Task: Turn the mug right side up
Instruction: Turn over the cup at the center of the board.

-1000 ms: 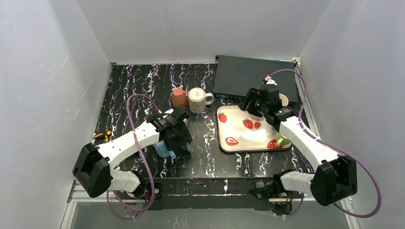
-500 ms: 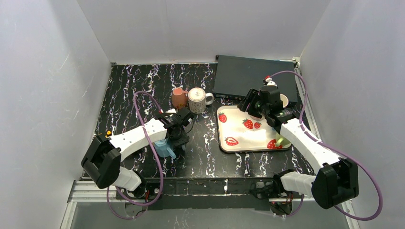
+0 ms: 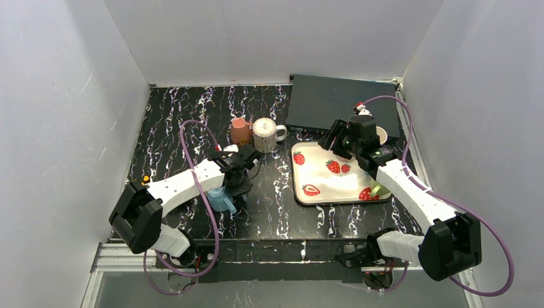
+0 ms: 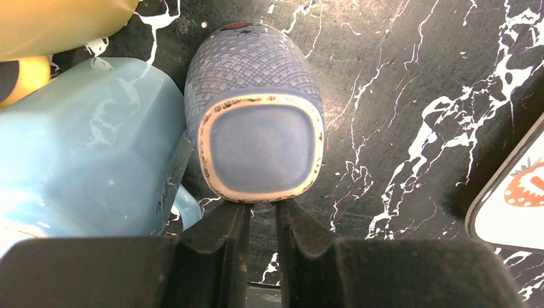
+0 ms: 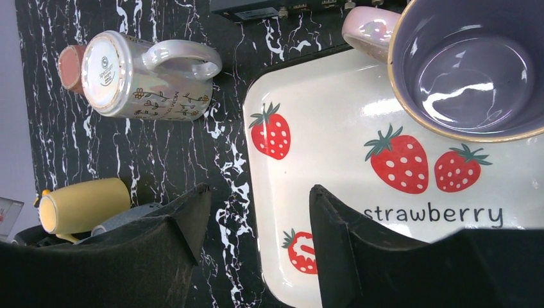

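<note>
A blue lattice-patterned mug [image 4: 256, 141] stands upside down on the black marbled table, its cream-rimmed base facing up. My left gripper [image 4: 262, 205] is at its near side. The fingers are drawn close together, with a small grey sliver of the handle pinched between the tips. In the top view the left gripper [image 3: 238, 185] covers this mug. My right gripper [image 5: 260, 192] hangs open and holds nothing. It is above the left edge of the strawberry tray [image 5: 321, 147] and far from the mug.
A light blue mug [image 4: 83, 147] touches the patterned mug's left side, with a yellow mug [image 4: 58, 25] behind it. A white floral mug [image 3: 264, 135] and a terracotta cup [image 3: 241, 131] stand further back. A purple mug [image 5: 468, 64] sits upright on the tray. A black box [image 3: 340, 106] lies behind the tray.
My left arm moved only a little, at the patterned mug. Its fingers went from wide apart to nearly together. The right arm barely moved.
</note>
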Available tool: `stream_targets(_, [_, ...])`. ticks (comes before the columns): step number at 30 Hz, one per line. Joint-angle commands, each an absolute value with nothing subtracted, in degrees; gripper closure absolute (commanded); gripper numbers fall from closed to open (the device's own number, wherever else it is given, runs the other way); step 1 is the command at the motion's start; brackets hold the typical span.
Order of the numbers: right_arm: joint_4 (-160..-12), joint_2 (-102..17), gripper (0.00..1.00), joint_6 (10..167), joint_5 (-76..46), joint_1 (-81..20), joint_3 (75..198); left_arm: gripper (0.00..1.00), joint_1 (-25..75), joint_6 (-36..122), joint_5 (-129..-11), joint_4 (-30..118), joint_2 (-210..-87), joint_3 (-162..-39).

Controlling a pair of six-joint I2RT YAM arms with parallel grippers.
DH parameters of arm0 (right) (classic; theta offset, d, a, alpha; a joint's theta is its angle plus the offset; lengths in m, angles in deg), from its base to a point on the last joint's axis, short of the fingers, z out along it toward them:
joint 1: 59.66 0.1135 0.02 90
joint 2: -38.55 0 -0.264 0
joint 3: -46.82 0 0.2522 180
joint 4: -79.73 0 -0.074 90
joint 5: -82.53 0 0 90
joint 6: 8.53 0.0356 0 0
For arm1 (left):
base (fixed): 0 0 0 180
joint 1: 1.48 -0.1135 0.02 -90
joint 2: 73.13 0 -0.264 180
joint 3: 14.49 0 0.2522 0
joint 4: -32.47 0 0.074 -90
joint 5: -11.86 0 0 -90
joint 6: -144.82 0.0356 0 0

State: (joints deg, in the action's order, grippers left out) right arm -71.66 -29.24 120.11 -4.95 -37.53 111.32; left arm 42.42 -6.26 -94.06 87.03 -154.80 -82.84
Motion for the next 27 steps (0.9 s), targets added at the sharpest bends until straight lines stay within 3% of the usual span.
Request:
stream_targets(1, [-73.2,-29.3,0.34,120.4,-6.1,-37.7,112.2,0.92,42.6,-4.9,-97.4,88.8,-155.0,-84.7])
stream_targets(9, [-73.3,-29.3,0.34,120.4,-6.2,-37.7,112.2,0.77,42.6,-5.5,-100.4,89.4,-154.6,-83.4])
stream_targets(18, [-73.2,-29.4,0.35,120.5,-6.5,-37.8,112.2,0.69,42.6,-4.5,-100.6,88.1,-155.1,-82.7])
stream_targets(22, [-73.0,-29.3,0.35,120.6,-6.4,-37.7,112.1,0.79,42.6,-4.6,-100.7,88.1,-155.3,-82.8])
stream_targets(25, [-72.8,-29.1,0.35,120.6,-6.3,-37.7,112.1,0.98,42.6,-4.5,-100.7,88.1,-155.2,-82.9])
stream_targets(27, [-72.8,-29.1,0.35,120.8,-6.5,-37.8,112.1,1.0,42.9,-3.6,-101.0,87.8,-154.6,-83.2])
